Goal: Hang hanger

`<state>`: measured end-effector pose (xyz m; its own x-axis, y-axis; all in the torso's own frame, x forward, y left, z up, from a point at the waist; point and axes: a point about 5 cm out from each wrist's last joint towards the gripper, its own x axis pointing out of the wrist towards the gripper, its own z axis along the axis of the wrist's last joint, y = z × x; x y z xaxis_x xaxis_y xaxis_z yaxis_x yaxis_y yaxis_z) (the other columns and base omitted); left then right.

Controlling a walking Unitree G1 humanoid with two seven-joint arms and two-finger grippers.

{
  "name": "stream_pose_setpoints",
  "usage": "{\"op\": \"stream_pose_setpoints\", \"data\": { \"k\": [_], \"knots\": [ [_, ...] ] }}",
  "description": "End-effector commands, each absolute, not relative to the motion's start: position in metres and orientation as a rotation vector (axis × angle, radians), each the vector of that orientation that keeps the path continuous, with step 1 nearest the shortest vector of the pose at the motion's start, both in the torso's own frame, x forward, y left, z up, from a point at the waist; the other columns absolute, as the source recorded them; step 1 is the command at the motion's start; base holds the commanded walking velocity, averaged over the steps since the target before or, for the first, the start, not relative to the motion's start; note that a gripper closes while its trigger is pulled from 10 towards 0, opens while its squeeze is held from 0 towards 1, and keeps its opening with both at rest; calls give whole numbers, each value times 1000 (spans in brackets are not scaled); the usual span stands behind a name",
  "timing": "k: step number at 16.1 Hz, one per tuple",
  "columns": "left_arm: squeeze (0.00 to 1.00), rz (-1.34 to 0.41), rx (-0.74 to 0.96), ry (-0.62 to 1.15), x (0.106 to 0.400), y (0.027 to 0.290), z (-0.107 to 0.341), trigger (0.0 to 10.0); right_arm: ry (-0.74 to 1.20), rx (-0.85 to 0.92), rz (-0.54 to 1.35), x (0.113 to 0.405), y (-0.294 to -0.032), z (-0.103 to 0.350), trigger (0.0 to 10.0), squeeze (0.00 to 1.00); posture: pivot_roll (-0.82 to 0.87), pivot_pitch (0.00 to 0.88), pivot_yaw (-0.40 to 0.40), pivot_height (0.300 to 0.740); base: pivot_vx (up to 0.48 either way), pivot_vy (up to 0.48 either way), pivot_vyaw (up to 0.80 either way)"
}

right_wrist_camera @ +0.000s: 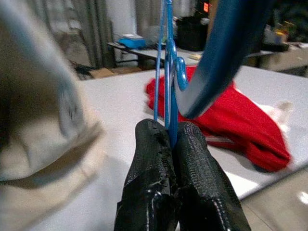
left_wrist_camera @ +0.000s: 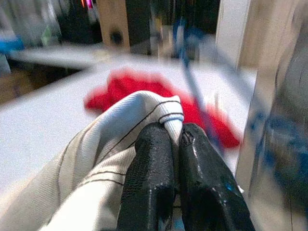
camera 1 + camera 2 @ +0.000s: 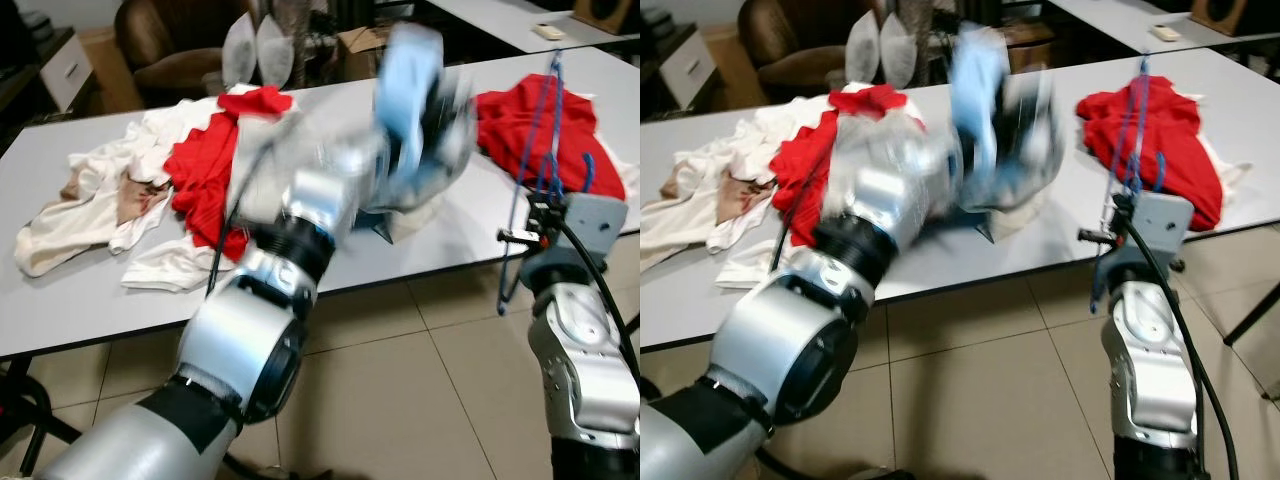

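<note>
One blue hanger (image 1: 169, 72) was pinched between the pressed-together fingers of the right gripper (image 1: 174, 137), held upright at the table (image 3: 80, 300) edge before one red garment (image 3: 545, 125). The left gripper (image 2: 175, 137) was clamped on one white garment (image 2: 110, 159). A second red garment (image 3: 205, 165) lay among white clothes (image 3: 90, 200).

Bare counter between two clothing heaps

Open counter (image 3: 60, 300) is left along the near edge; the far side is also open between the red and white pile (image 3: 170, 190) and red garment (image 3: 560, 140).
</note>
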<state>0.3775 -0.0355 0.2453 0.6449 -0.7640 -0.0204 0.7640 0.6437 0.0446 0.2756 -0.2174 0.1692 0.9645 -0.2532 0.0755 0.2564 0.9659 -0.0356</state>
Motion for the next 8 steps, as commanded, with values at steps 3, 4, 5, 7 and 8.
{"op": "stream_pose_setpoints", "data": {
  "k": [3, 4, 5, 7, 8],
  "knots": [
    [231, -918, 177, 186, 370, -38, 198, 10000, -96, -39, -229, 277, -207, 175, 10000, 0, -162, 0, 116, 740, 0, 0, 0],
    [1000, -934, 144, 210, 369, -37, 195, 10000, -94, -38, -221, 277, -206, 175, 10000, 0, -163, 0, 114, 740, 0, 0, 0],
    [1000, -934, 135, 217, 370, -35, 193, 10000, -94, -38, -203, 278, -203, 176, 10000, 0, -161, 0, 109, 740, 0, 0, 0],
    [1000, -937, 135, 192, 371, -33, 194, 10000, -91, -35, -177, 278, -200, 176, 10000, 0, -162, 0, 111, 740, 0, 0, 0],
    [1000, -969, 133, 173, 370, -32, 194, 10000, -85, -45, -157, 278, -195, 174, 10000, 0, -169, 0, 116, 740, 0, 0, 0]
  ]
}}
